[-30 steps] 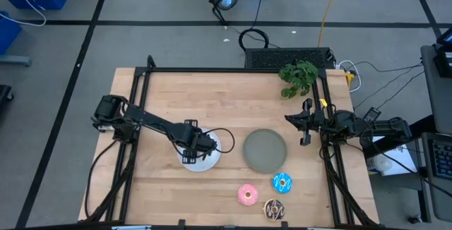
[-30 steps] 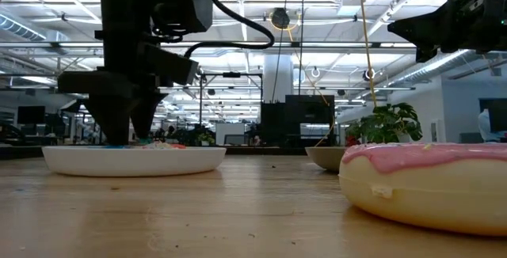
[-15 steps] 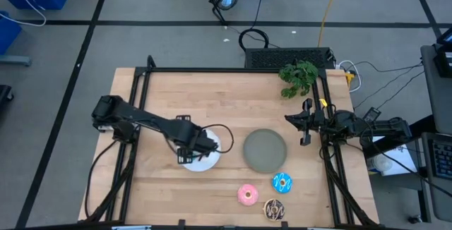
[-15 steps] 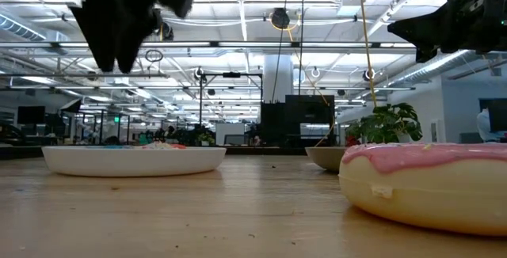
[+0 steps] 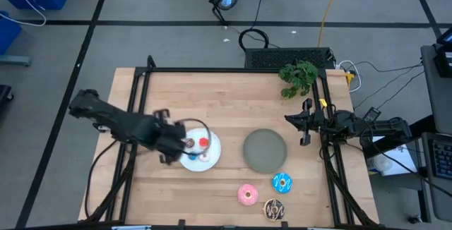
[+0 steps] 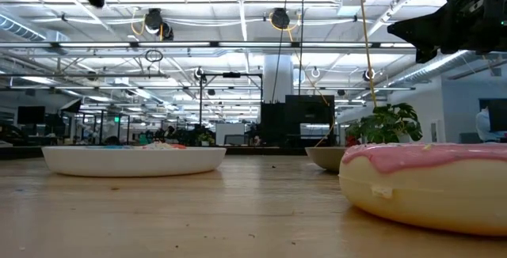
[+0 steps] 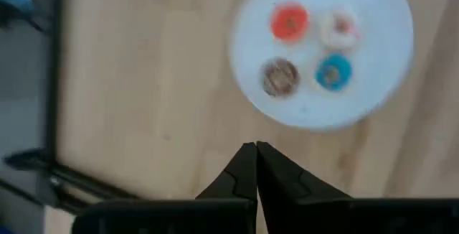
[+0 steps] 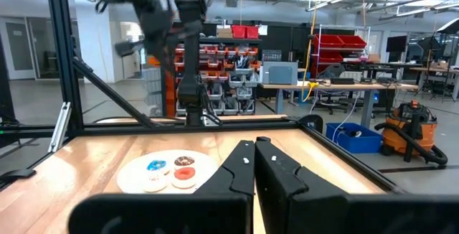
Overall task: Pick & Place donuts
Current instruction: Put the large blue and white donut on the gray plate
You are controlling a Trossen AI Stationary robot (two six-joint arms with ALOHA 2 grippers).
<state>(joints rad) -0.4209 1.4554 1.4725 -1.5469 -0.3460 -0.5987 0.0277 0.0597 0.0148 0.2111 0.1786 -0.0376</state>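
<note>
The left claw point(image 7: 256, 148) is seen pinched shut and empty above bare wood, just off the rim of the white plate point(image 7: 387, 97), toward the bench's left edge. In the high view the left claw point(image 5: 169, 145) is raised beside the plate point(image 5: 212, 161), with its arm stretched back to the left frame rail.

Four tiny donuts are gathered on the plate, apart from one another: red point(image 7: 289, 21), white point(image 7: 338, 27), brown point(image 7: 280, 76) and blue point(image 7: 333, 72).

To the plate's right, a strip of open wood is left before the grey plate point(image 5: 265, 150), which is seen empty. Three larger donuts are set near the bench's front edge: blue sprinkled point(image 5: 282, 183), pink point(image 5: 247, 194) and chocolate point(image 5: 273, 208), the last almost at the edge. The pink donut point(image 6: 428, 183) fills the low view's right side.

The right claw point(image 8: 254, 146) is also closed on nothing, parked at the bench's right edge point(image 5: 305, 125) beside a green plant point(image 5: 298, 77). Most of the back half of the bench point(image 5: 212, 96) is left open.
</note>
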